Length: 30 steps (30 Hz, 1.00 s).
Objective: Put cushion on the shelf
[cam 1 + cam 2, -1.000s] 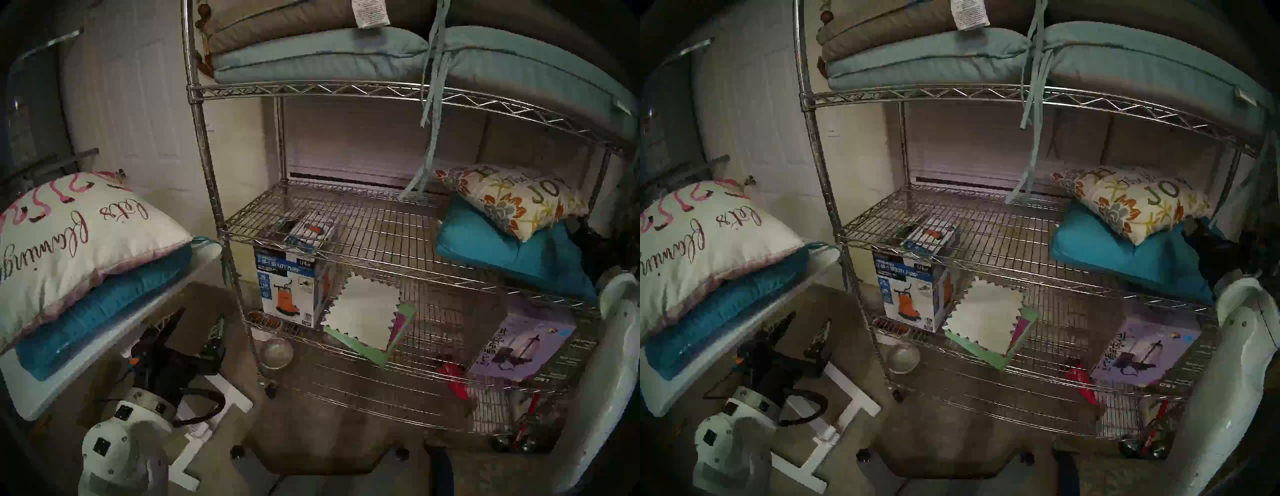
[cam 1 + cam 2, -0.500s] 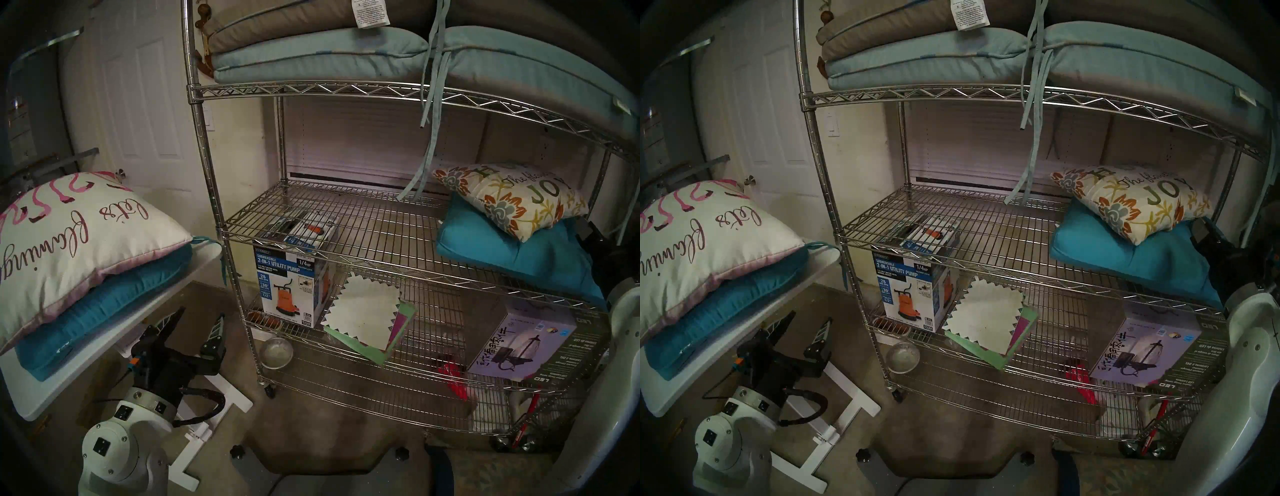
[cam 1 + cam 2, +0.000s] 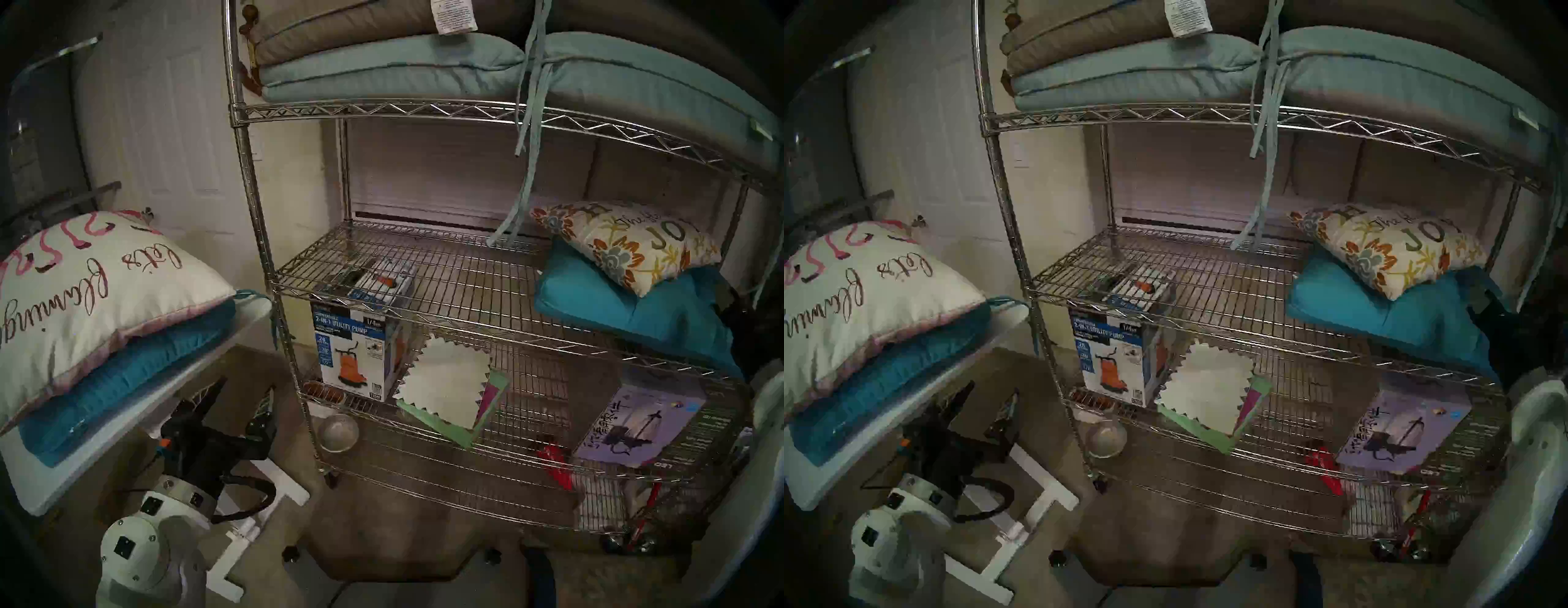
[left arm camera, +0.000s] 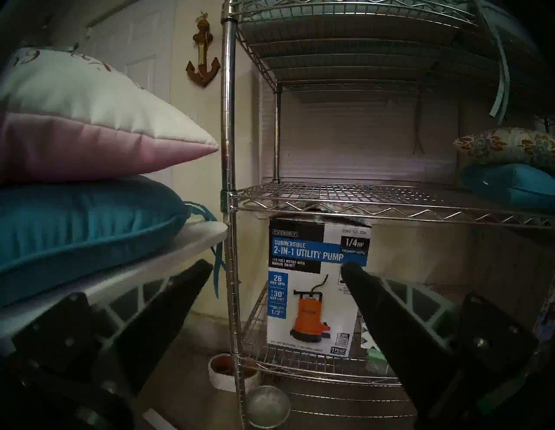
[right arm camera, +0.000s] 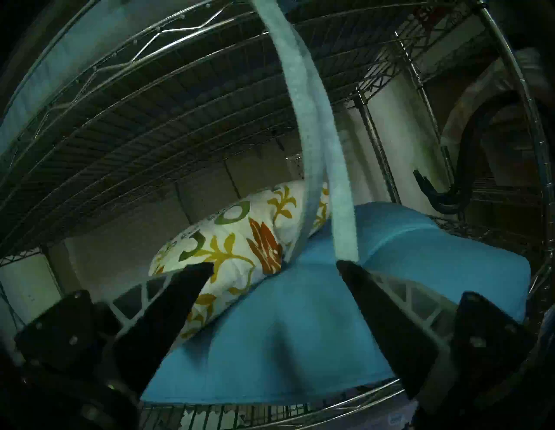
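- Since a second ago the right tool (image 5: 274, 265) has drawn back from the floral cushion (image 3: 628, 246) and the teal cushion (image 3: 628, 314) on the shelf (image 3: 424, 271); its dark body sits further toward the right edge of the head view, while the left arm has not shifted.
- Right tool: fingers spread wide, nothing between them, just clear of the teal cushion's front edge.
- Left tool (image 4: 276, 267): also wide open and empty, level, beside the white desk (image 3: 140, 407).
- That pair looks placed, so this reads as the retreat after a drop. Two more wait on the desk: a white lettered cushion (image 3: 85, 288) lying on a teal seat pad (image 3: 127, 373).
- Next, likely, a reach for the lettered cushion; the middle tier's left half is bare wire.
- Obstacles: the shelf's chrome post (image 4: 228, 150) stands just beside the desk's corner, and pale ties (image 5: 318, 150) hang from the tier above, right before the right tool.
- Below sit a pump box (image 3: 356, 348) and a lantern box (image 3: 636, 424).
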Each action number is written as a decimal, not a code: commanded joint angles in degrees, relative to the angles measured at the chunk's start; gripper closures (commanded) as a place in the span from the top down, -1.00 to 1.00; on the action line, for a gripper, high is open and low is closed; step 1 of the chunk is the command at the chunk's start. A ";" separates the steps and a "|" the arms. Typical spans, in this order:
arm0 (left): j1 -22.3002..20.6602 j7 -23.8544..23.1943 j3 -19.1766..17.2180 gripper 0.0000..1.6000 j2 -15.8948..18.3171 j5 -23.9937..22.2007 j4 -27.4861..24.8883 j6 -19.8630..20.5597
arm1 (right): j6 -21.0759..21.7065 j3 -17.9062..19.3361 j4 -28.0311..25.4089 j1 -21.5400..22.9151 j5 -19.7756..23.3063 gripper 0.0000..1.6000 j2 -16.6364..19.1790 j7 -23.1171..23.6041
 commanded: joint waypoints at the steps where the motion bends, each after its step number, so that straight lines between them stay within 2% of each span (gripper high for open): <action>1: -0.07 -0.04 0.01 1.00 0.09 0.14 -1.35 -0.18 | -1.28 0.19 -1.28 -0.49 0.14 1.00 -0.02 1.53; 30: -0.07 -0.04 0.01 1.00 0.09 0.15 -1.35 -0.18 | -2.26 0.59 -1.28 -1.09 -0.15 1.00 -0.47 3.07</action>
